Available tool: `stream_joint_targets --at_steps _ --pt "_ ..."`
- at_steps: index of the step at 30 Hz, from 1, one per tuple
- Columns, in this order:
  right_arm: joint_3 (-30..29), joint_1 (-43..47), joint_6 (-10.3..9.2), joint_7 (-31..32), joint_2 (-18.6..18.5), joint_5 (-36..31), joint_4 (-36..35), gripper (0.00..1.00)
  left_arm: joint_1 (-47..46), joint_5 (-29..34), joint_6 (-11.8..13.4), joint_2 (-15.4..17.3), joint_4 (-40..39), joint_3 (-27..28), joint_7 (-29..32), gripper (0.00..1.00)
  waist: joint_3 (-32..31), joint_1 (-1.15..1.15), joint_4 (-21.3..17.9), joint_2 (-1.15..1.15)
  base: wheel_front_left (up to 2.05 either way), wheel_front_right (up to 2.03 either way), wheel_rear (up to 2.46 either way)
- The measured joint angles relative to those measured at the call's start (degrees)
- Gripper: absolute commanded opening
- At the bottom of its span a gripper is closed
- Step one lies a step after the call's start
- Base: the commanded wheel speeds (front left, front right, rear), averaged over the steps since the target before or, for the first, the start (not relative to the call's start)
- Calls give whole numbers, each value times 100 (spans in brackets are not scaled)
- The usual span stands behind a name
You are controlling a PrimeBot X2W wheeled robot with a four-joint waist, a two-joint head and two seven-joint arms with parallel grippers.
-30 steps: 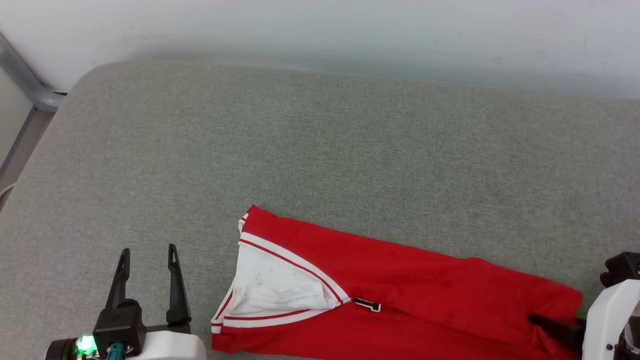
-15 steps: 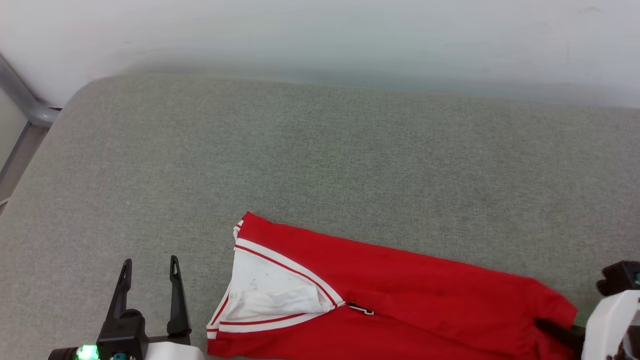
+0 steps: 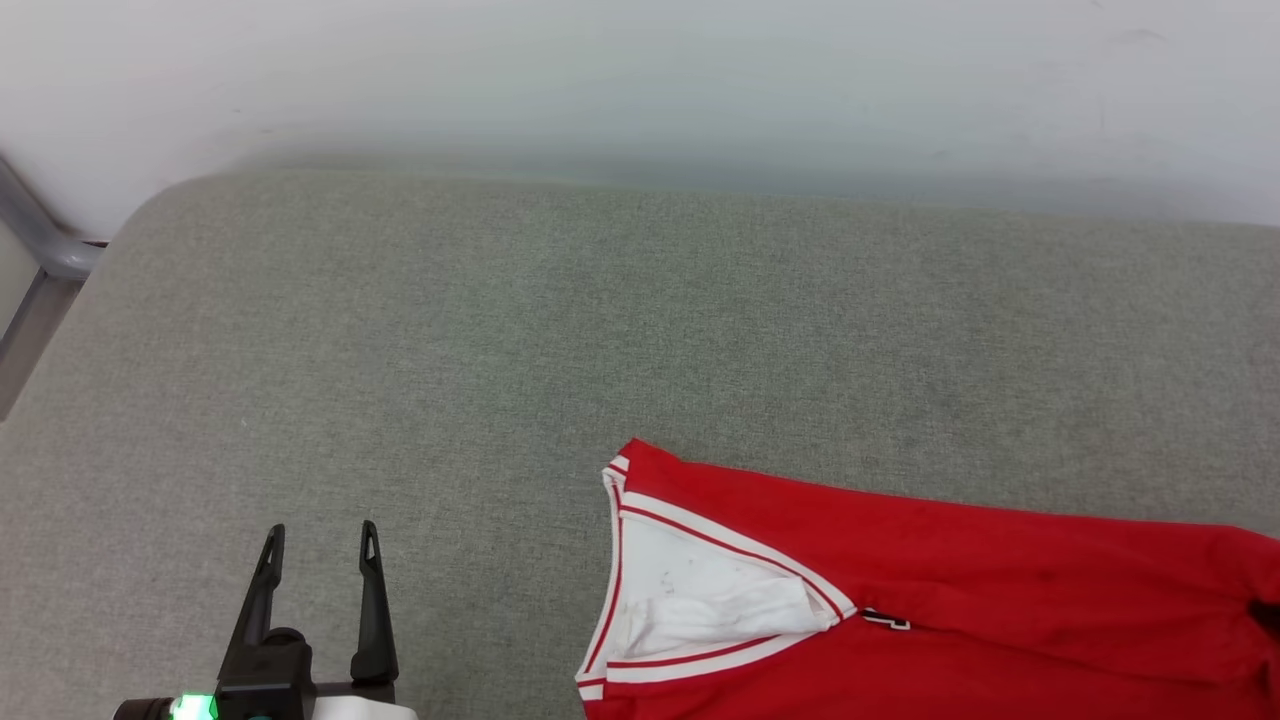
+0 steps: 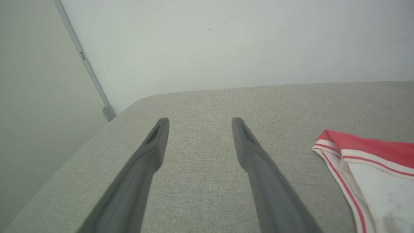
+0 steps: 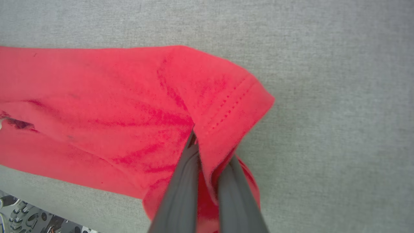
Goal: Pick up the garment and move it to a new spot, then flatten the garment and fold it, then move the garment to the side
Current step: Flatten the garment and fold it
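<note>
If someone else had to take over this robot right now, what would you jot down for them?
Left gripper: jaws open, empty, above the grey padded surface, beside the garment's V-neck end.
Right gripper: jaws shut on the garment's red hem corner.
Garment: lying on the surface as a long narrow band.
Done: the grip is taken.
Left: carry the garment to its spot, then whatever flattening, folding and setting aside remains; the pictures do not tell which step this is.
</note>
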Motion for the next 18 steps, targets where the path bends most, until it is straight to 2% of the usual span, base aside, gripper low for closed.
stream_joint_targets --at_steps 4,8,10,11,12,18 --pt "-111 -31 0 75 2 -30 85 0 14 16 -42 -16 24 -20 0 100 -45 0 1 0 0 0 0" --pt "-166 41 -2 148 94 36 -245 0 39 21 -47 -24 55 -8 0 100 -99 0 2 0 0 0 0" --pt "-204 93 -3 192 146 104 -495 0 64 21 -51 -29 73 -7 0 100 -117 0 7 0 0 0 0" --pt "-208 167 -3 347 292 185 -958 0 72 22 -83 -37 91 -23 0 100 -113 0 19 0 0 0 0" --pt "-201 185 -3 400 348 185 -1132 0 71 23 -98 -40 96 -30 0 100 -107 0 27 0 0 0 0" --pt "-79 139 -3 790 611 81 -1926 0 10 41 -108 -64 138 -65 0 100 -34 0 110 0 0 0 0"
